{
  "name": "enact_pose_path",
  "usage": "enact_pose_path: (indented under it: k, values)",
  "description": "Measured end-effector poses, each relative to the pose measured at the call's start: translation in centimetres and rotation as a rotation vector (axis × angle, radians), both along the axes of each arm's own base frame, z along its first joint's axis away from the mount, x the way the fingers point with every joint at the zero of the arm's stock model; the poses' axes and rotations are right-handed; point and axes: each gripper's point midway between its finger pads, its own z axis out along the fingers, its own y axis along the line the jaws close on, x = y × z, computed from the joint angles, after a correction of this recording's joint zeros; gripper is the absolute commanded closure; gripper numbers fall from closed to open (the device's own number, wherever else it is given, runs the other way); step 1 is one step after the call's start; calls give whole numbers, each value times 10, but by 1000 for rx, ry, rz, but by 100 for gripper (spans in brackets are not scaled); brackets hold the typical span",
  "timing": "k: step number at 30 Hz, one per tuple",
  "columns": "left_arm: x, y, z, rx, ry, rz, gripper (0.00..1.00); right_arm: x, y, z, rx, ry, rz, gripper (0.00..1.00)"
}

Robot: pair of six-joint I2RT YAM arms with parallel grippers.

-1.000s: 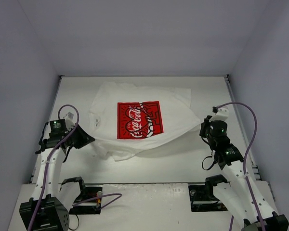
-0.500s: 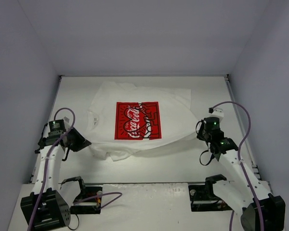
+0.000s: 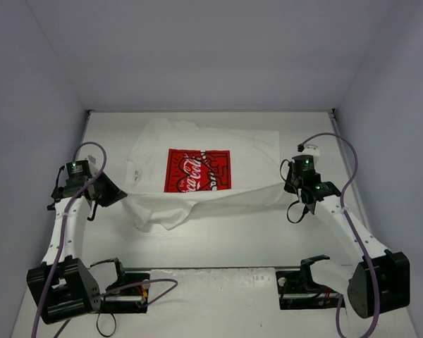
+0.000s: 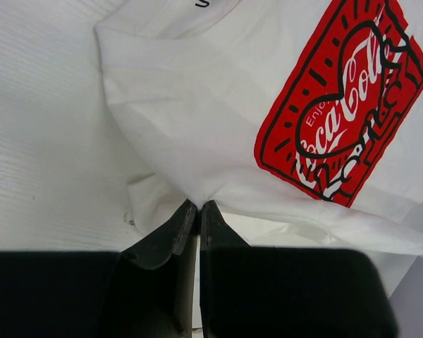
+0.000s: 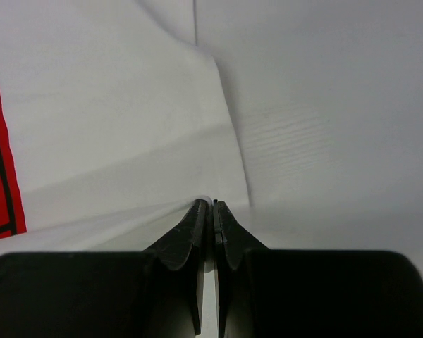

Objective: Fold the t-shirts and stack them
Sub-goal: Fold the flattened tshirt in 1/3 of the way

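Observation:
One white t-shirt (image 3: 197, 137) with a red rectangular chest print (image 3: 197, 170) lies on the table, print up. Its near side edge is lifted and stretched between both grippers. My left gripper (image 3: 120, 195) is shut on that edge's left end; in the left wrist view the t-shirt (image 4: 197, 105) bunches into the closed fingertips (image 4: 185, 211) of the left gripper (image 4: 199, 205). My right gripper (image 3: 285, 186) is shut on the right corner, where the t-shirt (image 5: 113, 127) pinches into the right gripper (image 5: 213, 204). The lifted edge sags in the middle, partly covering the print's lower rim.
The white table (image 3: 254, 239) is walled by grey panels at left, right and back. Both arm bases (image 3: 120, 285) sit at the near edge, with purple cables looping off each arm.
The left gripper has moved slightly away from the near edge and outward, and the right gripper has come down. The fold line now reaches the print's lower edge.

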Motion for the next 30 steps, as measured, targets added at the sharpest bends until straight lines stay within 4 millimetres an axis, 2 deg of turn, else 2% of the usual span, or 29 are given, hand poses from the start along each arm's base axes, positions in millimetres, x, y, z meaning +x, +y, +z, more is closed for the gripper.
enact_pose_path:
  k: [4, 12, 21, 24, 25, 26, 27, 28, 30]
  values:
    - [13, 7, -9, 22, 21, -7, 100, 14, 2, -7, -40, 47, 31, 100]
    - [58, 21, -20, 39, 46, -38, 100, 35, 3, -22, -109, 118, 91, 100]
    - [94, 26, -26, 63, 59, -77, 100, 57, 8, -59, -157, 236, 147, 100]
    - [104, 25, -30, 82, 67, -97, 99, 58, 9, -70, -159, 263, 151, 98]
    - [108, 25, -31, 89, 70, -102, 93, 57, 9, -73, -160, 270, 151, 89]
    - [111, 25, -32, 95, 72, -106, 77, 57, 9, -75, -161, 277, 150, 79]
    - [114, 26, -33, 100, 73, -108, 51, 57, 8, -77, -162, 282, 150, 73]
    - [119, 26, -34, 109, 73, -113, 43, 57, 8, -78, -163, 286, 150, 63]
    - [127, 31, -32, 130, 67, -113, 34, 58, 7, -79, -167, 290, 148, 50]
